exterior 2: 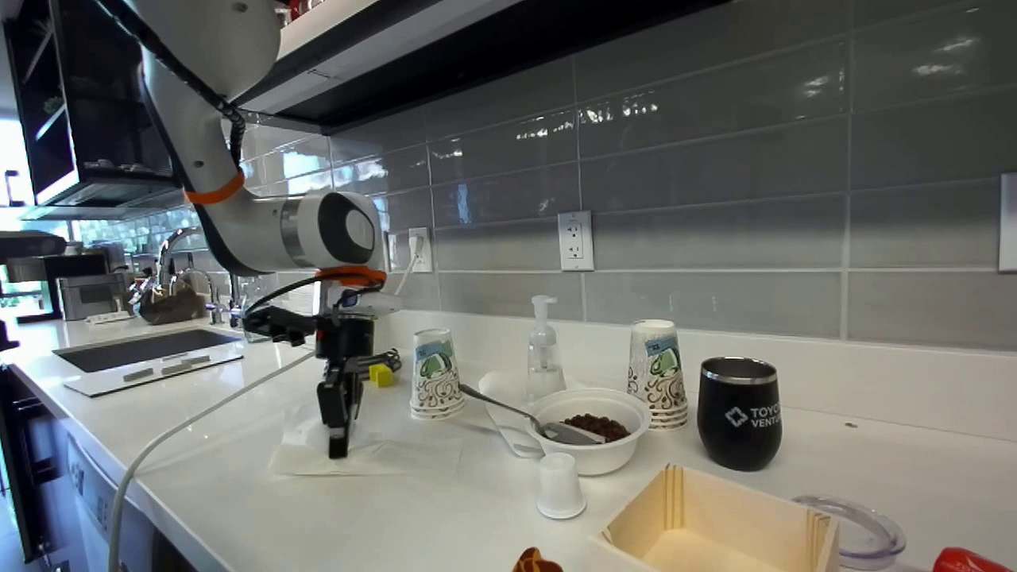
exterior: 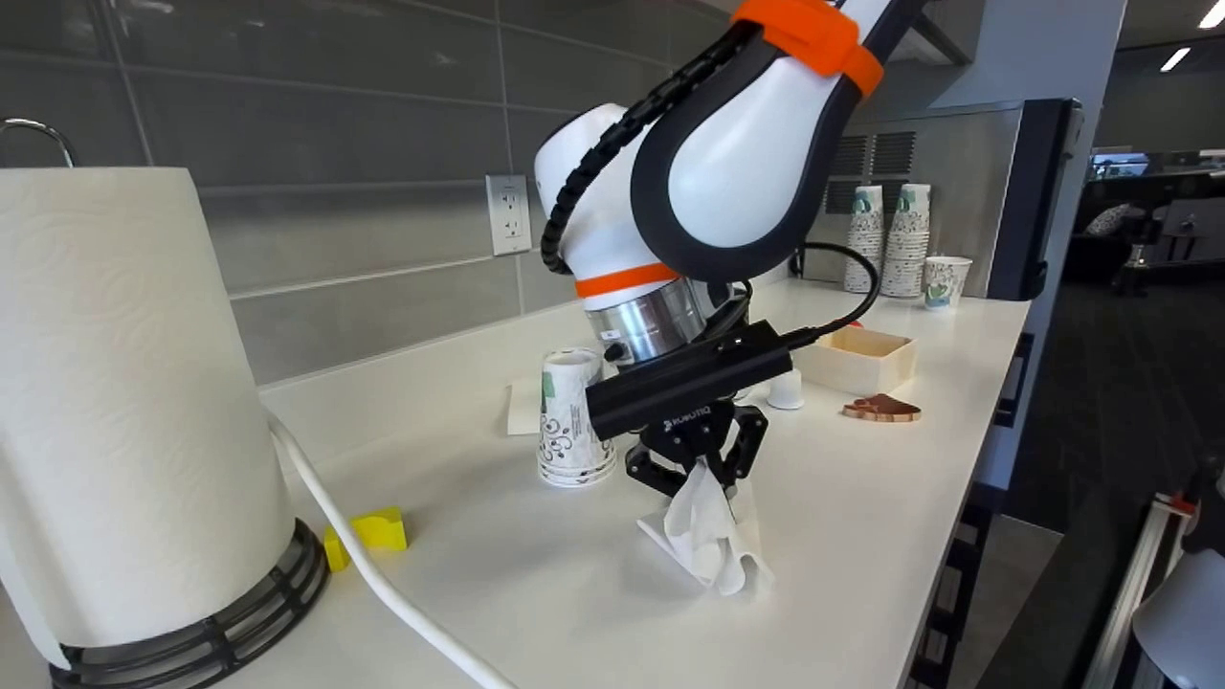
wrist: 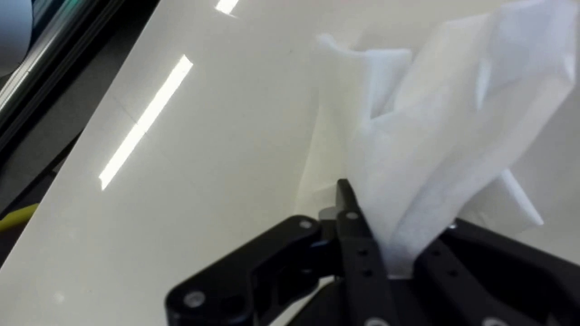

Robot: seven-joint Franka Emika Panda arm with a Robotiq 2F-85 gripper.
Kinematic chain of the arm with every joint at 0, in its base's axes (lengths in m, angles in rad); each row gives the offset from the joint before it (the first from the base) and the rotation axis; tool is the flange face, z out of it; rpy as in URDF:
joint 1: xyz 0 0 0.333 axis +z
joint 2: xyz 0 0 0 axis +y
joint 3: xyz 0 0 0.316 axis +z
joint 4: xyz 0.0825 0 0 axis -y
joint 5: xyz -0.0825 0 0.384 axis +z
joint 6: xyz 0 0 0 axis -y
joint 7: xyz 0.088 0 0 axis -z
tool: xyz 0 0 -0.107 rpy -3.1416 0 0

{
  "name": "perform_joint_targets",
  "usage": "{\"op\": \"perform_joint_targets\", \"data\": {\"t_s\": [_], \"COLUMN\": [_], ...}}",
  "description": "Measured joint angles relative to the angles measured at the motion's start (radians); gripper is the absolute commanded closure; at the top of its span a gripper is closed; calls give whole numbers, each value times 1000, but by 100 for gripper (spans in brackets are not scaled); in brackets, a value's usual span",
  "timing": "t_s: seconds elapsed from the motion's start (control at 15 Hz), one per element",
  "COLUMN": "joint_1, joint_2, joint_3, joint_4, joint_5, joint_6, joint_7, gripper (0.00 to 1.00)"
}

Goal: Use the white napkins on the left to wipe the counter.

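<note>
The white napkin (exterior: 713, 545) is bunched in the jaws of my gripper (exterior: 716, 481). Its lower folds hang down and spread on the white counter (exterior: 823, 555). In an exterior view, the napkin (exterior 2: 373, 458) lies partly flat on the counter (exterior 2: 334, 524) around the fingertips of the gripper (exterior 2: 338, 449), which point down close to the surface. In the wrist view, the napkin (wrist: 417, 154) rises from between the two black fingers of the gripper (wrist: 394, 213) and hides part of the right finger. The counter (wrist: 217, 136) shows beside it.
A paper towel roll (exterior: 124, 402), a white cable (exterior: 383, 579) and a yellow block (exterior: 380, 529) stand to one side. Stacked paper cups (exterior: 574, 416) are near the wall. A bowl with a spoon (exterior 2: 616, 457), a black mug (exterior 2: 739, 433) and a wooden box (exterior 2: 739, 508) are farther along.
</note>
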State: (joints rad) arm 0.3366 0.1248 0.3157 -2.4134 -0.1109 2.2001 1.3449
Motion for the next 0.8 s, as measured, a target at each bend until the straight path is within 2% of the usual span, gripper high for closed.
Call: {"op": "perform_joint_targets", "data": {"t_s": [0.33, 0.8], "joint_1": [57, 102], "joint_2": [5, 43], "joint_3": [41, 45], "joint_4": [24, 113], "joint_5": [-6, -81], "joint_6": [67, 153], "joint_7": [-28, -79], "gripper": [99, 99]}}
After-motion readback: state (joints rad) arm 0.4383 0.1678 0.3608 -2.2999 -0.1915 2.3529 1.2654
